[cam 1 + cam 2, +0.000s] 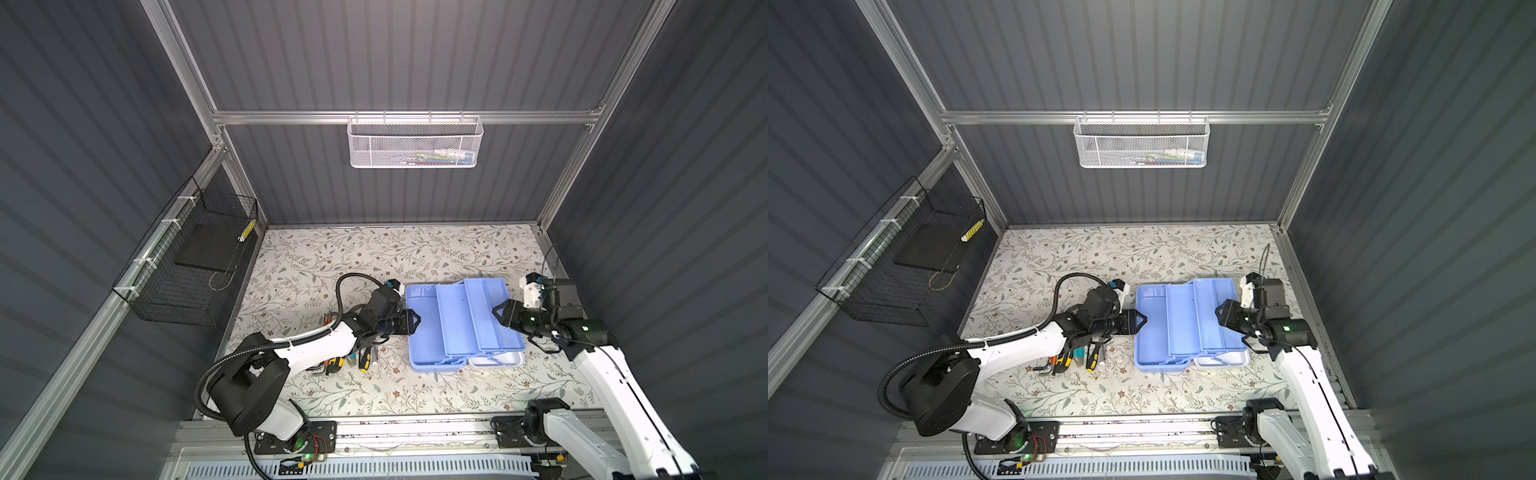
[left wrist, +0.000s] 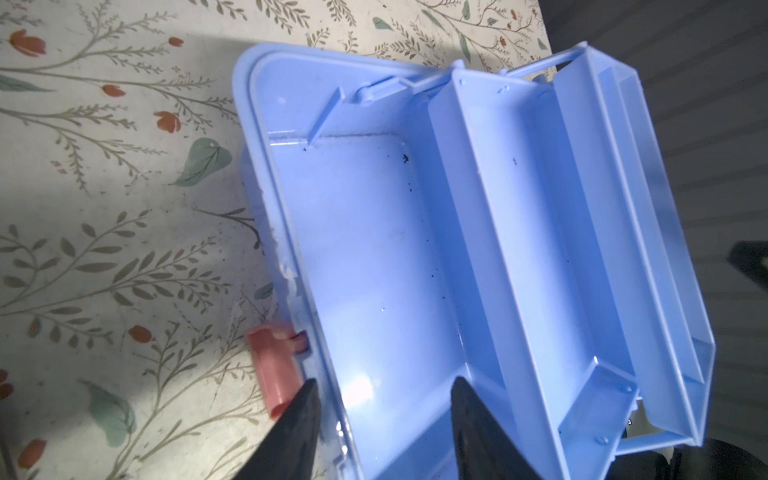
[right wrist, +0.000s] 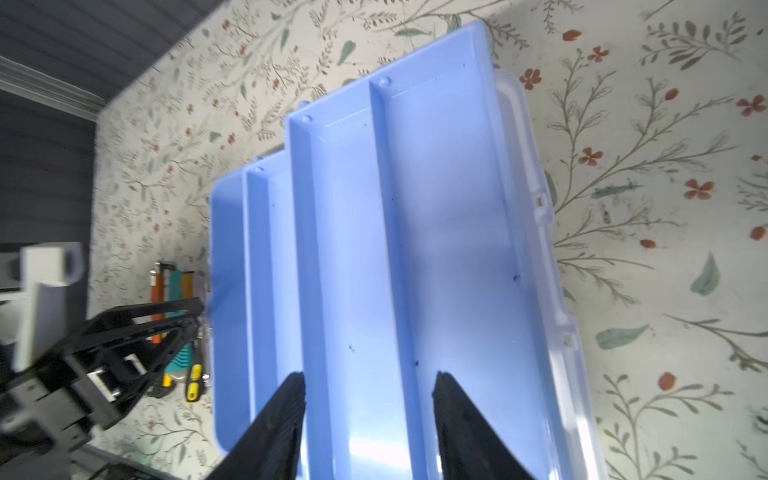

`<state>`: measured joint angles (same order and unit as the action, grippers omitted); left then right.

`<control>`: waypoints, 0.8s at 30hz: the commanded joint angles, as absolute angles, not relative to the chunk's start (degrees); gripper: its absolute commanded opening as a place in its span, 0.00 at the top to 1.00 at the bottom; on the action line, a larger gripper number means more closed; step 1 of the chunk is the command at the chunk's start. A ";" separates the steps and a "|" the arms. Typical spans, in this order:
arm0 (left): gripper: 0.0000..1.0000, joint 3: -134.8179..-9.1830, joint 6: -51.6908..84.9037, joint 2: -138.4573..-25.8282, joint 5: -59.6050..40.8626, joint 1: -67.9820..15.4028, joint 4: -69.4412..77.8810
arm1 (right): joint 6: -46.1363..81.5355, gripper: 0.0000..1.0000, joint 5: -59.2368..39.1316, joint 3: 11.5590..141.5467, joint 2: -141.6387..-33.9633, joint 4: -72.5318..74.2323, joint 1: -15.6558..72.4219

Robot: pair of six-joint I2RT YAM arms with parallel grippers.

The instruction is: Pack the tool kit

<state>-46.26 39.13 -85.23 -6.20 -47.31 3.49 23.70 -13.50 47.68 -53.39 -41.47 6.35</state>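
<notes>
shows dark grey ribbed wall panels (image 1: pixel 395 54) on three sides, held in silver aluminium rails (image 1: pixel 291 117). carries on the back rail a white mesh basket (image 1: pixel 395 145) with a few coloured items (image 1: pixel 444 156) inside, too small to tell. holds on the left wall a black wire basket (image 1: pixel 166 299) tied with white zip ties (image 1: pixel 187 198), a dark flat slab (image 1: pixel 203 249) and a yellow-patterned tube (image 1: pixel 248 230) within. lies floored with a pale floral sheet (image 1: pixel 332 249), brightly lit near the front edge.

Floral tabletop (image 1: pixel 332 257), open tool kit (image 1: pixel 424 332), hand tools (image 1: pixel 365 362)
</notes>
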 commanded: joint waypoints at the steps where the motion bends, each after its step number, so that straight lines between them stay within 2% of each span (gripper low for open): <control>1: 0.47 -43.81 37.49 -83.02 -4.77 -47.72 2.25 | 21.19 0.46 -7.05 49.69 -57.19 -42.38 8.54; 6: 0.46 -43.44 36.70 -81.90 -0.95 -49.76 -0.90 | 20.83 0.45 -6.63 50.93 -62.93 -39.51 10.55; 14: 0.46 -44.13 37.14 -84.23 -2.25 -52.47 -0.19 | 21.38 0.45 -8.76 52.61 -70.27 -34.16 12.21; 24: 0.43 -51.91 36.90 -91.87 -3.74 -55.51 1.42 | 20.81 0.43 -8.76 58.48 -75.10 -31.92 12.44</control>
